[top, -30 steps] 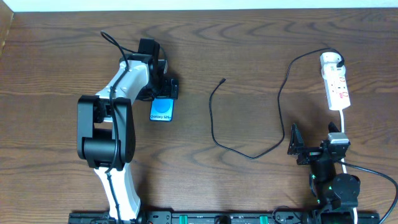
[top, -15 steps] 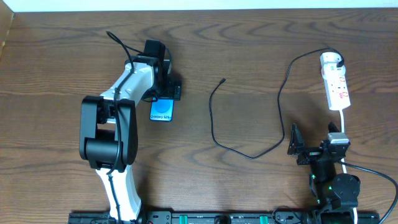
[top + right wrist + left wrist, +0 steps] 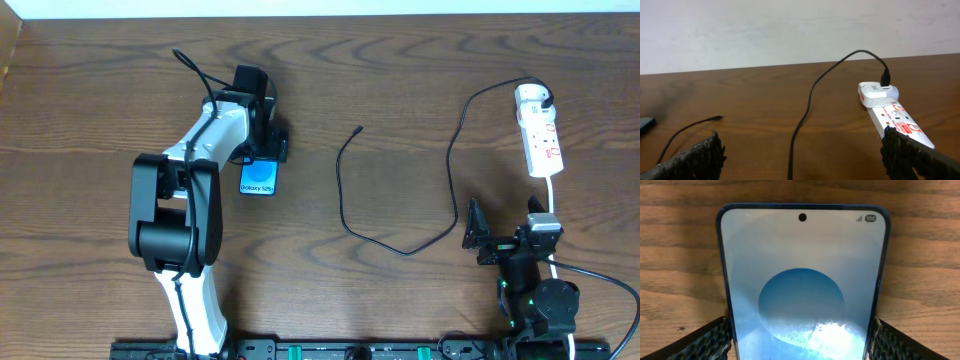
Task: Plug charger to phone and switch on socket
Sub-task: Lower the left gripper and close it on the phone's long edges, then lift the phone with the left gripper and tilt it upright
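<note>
The phone [image 3: 258, 177] lies flat on the wooden table with its blue screen up, and it fills the left wrist view [image 3: 802, 270]. My left gripper [image 3: 262, 156] has a finger against each long side of the phone [image 3: 801, 326] and is shut on it. The charger cable [image 3: 345, 205] curves across the middle of the table. Its small free plug [image 3: 360, 128] lies apart from the phone. Its other end goes into a white adapter [image 3: 875, 92] on the socket strip [image 3: 541, 140]. My right gripper [image 3: 478, 235] is open and empty at the front right [image 3: 802, 155].
The socket strip [image 3: 897, 117] lies at the far right, with its white lead running toward my right arm's base [image 3: 540, 300]. The cable [image 3: 805, 110] crosses the table in front of my right gripper. A pale wall stands behind the table's back edge.
My left arm has swung slightly to the right and the phone has shifted a little to the left. The right arm and the cable have not moved.
</note>
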Robot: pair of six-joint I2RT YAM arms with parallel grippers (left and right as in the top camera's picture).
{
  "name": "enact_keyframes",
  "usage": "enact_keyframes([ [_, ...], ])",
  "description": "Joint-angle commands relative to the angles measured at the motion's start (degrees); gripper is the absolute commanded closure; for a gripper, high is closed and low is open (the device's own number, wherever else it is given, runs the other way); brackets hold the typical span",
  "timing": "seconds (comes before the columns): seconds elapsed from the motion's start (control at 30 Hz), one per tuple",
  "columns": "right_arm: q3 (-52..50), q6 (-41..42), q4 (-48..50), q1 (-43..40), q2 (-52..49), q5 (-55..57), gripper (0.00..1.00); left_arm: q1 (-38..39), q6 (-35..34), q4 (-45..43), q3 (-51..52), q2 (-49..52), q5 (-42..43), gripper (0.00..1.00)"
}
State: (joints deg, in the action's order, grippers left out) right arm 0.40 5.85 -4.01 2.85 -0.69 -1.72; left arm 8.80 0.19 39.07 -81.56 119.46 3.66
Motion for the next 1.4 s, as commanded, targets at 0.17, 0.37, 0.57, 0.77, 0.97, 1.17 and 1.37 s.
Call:
enact_keyframes([
  [0.17,-0.09,0.52,-0.24,-0.31,0.35,0.07,0.01,0.87,-1.53,1.29,2.58,2.05,0.11,0.16],
  [0.37,-0.09,0.52,-0.24,-0.28,0.37,0.07,0.01,0.81,-1.79,2.64,0.79,0.96,0.11,0.2],
  [0.57,-0.09,0.52,-0.24,-0.28,0.37,0.07,0.01,0.76,-2.01,5.35,-1.79,-2.75,0.13,0.2],
  [0.77,-0.09,0.52,-0.24,-0.31,0.35,0.07,0.01,0.76,-4.9,6.34,-1.81,-9.03,0.15,0.2],
  [0.97,-0.09,0.52,-0.26,-0.31,0.35,0.07,0.01,0.76,-7.72,8.76,-1.81,-14.1,3.76,0.27],
  [1.17,-0.09,0.52,-0.24,-0.28,0.35,0.07,0.01,0.76,-7.78,9.44,-0.79,-14.23,4.81,0.29],
  [1.37,-0.09,0.52,-0.24,-0.28,0.37,0.07,0.01,0.76,-7.78,8.37,0.76,-10.78,4.66,0.3],
])
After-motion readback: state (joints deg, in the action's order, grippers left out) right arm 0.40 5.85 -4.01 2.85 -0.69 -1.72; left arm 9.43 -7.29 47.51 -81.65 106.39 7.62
